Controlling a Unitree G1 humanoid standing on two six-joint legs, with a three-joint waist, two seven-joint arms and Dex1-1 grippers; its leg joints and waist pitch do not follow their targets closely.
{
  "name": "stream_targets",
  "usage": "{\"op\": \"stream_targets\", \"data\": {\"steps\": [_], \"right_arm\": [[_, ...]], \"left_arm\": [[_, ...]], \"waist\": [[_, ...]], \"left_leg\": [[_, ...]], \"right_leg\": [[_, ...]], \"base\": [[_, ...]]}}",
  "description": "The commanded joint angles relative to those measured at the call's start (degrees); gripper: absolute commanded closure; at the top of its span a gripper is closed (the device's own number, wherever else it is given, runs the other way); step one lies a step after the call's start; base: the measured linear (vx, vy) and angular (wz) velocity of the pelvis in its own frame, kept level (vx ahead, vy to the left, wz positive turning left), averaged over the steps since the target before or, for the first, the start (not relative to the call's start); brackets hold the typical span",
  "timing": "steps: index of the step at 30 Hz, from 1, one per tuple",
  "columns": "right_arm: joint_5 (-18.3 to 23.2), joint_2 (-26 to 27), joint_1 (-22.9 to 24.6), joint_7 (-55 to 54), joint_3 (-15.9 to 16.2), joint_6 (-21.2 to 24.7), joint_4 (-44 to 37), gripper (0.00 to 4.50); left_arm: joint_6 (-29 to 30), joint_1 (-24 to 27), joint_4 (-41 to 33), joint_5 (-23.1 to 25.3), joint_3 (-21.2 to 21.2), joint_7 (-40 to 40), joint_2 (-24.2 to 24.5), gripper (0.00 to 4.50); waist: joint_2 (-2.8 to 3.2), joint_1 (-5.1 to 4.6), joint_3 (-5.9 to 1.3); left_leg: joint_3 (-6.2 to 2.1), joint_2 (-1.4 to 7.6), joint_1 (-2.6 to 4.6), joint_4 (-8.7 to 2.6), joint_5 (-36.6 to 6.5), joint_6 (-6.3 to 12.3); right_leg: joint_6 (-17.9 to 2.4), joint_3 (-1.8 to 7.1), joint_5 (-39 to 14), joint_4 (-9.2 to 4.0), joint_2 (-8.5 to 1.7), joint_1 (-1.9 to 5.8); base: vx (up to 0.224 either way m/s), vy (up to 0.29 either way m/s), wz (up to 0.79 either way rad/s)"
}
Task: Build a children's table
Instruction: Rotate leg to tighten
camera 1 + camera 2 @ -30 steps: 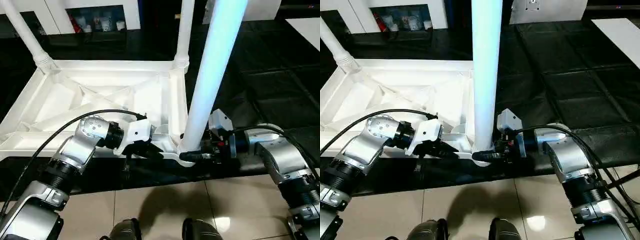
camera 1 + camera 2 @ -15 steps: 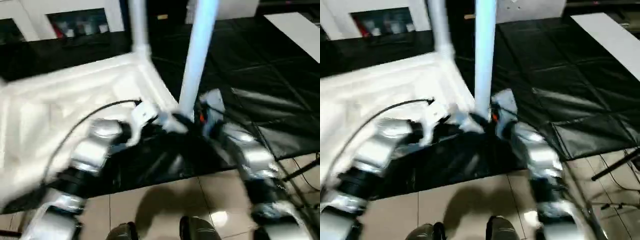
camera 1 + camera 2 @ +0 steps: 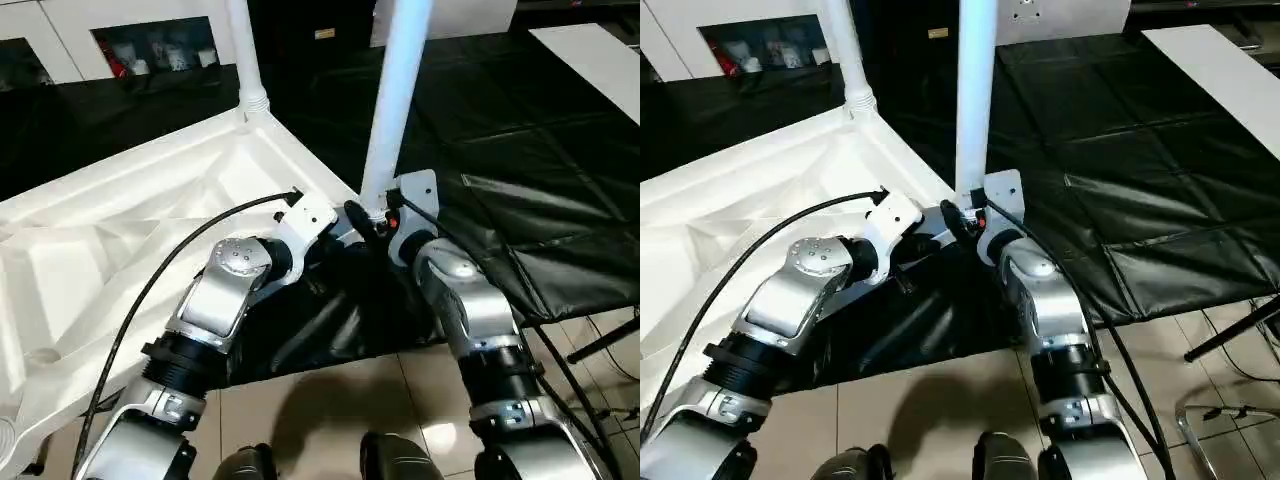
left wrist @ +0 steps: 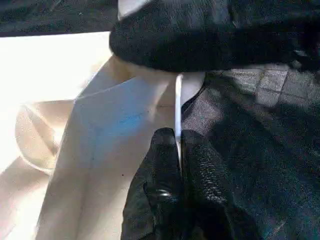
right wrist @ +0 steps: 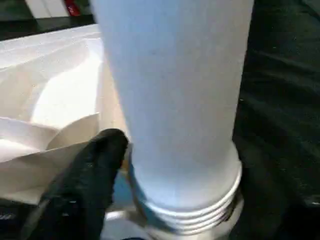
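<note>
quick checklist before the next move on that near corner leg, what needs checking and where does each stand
1. Near leg standing upright in its corner socket: ok.
2. Leg fully seated: cannot tell; ribbed collar still shows above the socket.
3. Left gripper pinching a thin rib of the table top: ok.
4. Right gripper grip on the leg: cannot tell; one finger rests beside its base.
5. Far leg upright in its corner: ok.
6. Left arm's cable arches clear of the table top: ok.

An upright leg (image 3: pixel 393 100) is at the right gripper's fingers; the tabletop's rim (image 4: pixel 178 110) is pinched in the left gripper (image 4: pixel 178 150).
</note>
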Motion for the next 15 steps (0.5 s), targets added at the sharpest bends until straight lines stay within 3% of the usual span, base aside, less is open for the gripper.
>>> {"op": "stream_targets", "data": {"steps": [1, 4, 8, 11, 15], "right_arm": [[2.2, -0.1, 2.3, 4.9, 3.3, 0.9, -0.6, 0.33], [3.4, -3.9, 4.5, 11.2, 4.1, 0.0, -4.1, 0.19], [4.3, -8.8, 6.4, 18.6, 5.0, -1.0, -6.2, 0.06], [4.5, -14.3, 7.3, 25.2, 5.1, -3.6, -6.6, 0.06], [5.8, -17.6, 7.2, 29.6, 4.2, -4.8, -6.0, 0.06]], "left_arm": [[-3.6, -0.6, -0.9, -0.6, 0.5, -0.8, 0.9, 4.5], [-6.3, -0.7, 0.5, -1.2, 0.1, -4.3, 2.6, 4.5], [-9.0, -1.0, 2.2, -2.5, -0.4, -8.7, 4.9, 4.5], [-12.3, -1.2, 4.0, -2.9, -1.8, -14.0, 8.0, 4.5], [-15.9, -0.7, 4.5, -4.5, -2.6, -20.4, 10.2, 4.5]], "waist": [[-0.6, 0.28, -4.53], [-0.68, 0.31, -4.58], [-0.72, 0.35, -4.41], [-0.81, 0.46, -4.33], [-0.86, 0.98, -4.41]], "left_leg": [[-0.82, 2.43, 0.33, -3.23, -4.7, 7.57], [-0.85, 2.37, 0.1, -3.13, -3.3, 8.74], [-0.75, 2.32, 0.17, -3.1, -4.3, 8.81], [-0.74, 2.41, 0.26, -3.11, -4.6, 8.84], [-0.77, 2.52, 0.38, -3.12, -3.8, 9.8]], "right_leg": [[-13.8, 3.08, -7.1, -4.13, -4.38, 4.04], [-14.1, 3.05, -4.0, -3.81, -4.35, 4.23], [-14.1, 3.02, -6.6, -4.07, -4.36, 4.15], [-13.7, 3.06, -6.9, -4.14, -4.31, 4.08], [-14.3, 3.06, -6.0, -4.0, -4.39, 4.0]], "base": [[0.0, 0.0, 0.0], [0.0, 0.0, 0.0], [0.0, 0.0, 0.0], [0.0, 0.0, 0.0], [0.0, 0.0, 0.0]]}}
